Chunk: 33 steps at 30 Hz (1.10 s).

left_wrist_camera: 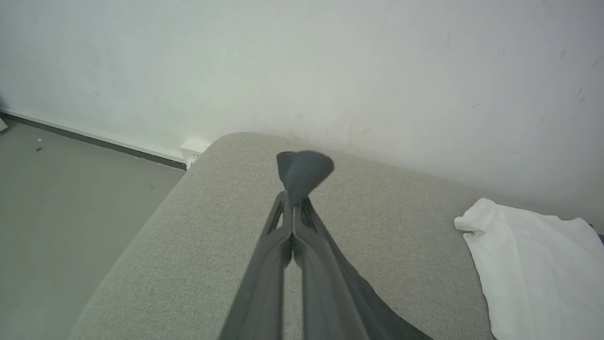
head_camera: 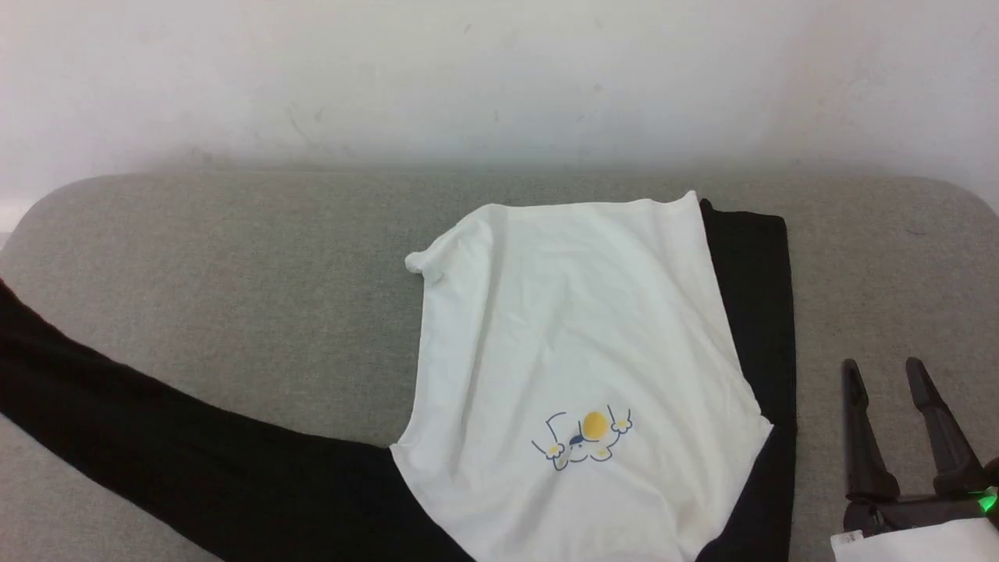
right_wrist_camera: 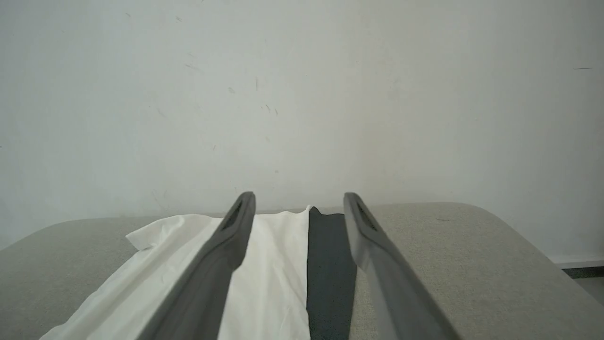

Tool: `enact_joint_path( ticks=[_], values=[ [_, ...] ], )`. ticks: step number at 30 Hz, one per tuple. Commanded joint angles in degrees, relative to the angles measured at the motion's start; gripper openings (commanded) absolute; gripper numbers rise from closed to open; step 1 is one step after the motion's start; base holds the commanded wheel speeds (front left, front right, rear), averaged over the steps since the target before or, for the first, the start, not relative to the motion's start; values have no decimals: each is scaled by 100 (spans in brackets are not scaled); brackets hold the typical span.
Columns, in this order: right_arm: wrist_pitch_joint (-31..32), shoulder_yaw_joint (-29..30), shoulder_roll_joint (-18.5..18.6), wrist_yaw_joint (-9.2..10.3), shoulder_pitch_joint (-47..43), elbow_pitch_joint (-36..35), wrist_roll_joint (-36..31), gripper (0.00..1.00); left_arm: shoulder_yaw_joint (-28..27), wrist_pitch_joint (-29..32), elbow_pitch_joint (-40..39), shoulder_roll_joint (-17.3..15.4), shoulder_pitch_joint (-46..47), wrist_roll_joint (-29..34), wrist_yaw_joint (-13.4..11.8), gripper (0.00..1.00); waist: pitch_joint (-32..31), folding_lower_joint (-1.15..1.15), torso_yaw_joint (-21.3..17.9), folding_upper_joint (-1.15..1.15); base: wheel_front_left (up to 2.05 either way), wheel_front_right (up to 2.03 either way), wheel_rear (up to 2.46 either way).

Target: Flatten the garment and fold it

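Shirt point(head_camera: 577, 328) lies on grey bench point(head_camera: 234, 257), right of centre, front up. The white body is mostly flat with light creases. Print point(head_camera: 585, 439) sits near the near edge, upside down from the head view. The far-left hem corner is curled under in a small knot.

Right sleeve point(head_camera: 753, 297), black, is folded straight along the body's right edge, running near to far. Left sleeve point(head_camera: 156, 421), black, is stretched out leftward across the bench and off the head view's left edge.

Left gripper point(left_wrist_camera: 293, 200): fingers pressed together, pinching the end of the left sleeve, with a dark tuft bunched past the tips, over the bench's left end.

Right gripper point(head_camera: 883, 365): fingers spread, holding nothing, just right of the right sleeve and not touching it.

Pale wall point(head_camera: 499, 78) stands behind the bench. Grey floor point(left_wrist_camera: 71, 198) lies beyond its left end.
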<state>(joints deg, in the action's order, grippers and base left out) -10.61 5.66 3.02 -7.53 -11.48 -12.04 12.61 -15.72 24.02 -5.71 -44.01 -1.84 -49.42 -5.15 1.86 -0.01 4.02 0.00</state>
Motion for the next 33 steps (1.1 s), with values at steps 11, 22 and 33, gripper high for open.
enact_joint_path(
  ticks=[11,22,33],
  values=[
    [84,163,-14,4,-115,-141,-41,100,1000,-228,-2271,526,78,307,7,0,19,1,48,0,0,0,0],
    [237,713,-14,4,-70,-499,-111,100,3955,57,-2316,1712,1348,1884,-14,0,95,1,111,0,0,0,0],
    [271,783,-14,4,6,-604,-65,100,6451,-419,66,3737,2121,2631,644,0,295,1,-49,0,0,0,0]
  ],
)
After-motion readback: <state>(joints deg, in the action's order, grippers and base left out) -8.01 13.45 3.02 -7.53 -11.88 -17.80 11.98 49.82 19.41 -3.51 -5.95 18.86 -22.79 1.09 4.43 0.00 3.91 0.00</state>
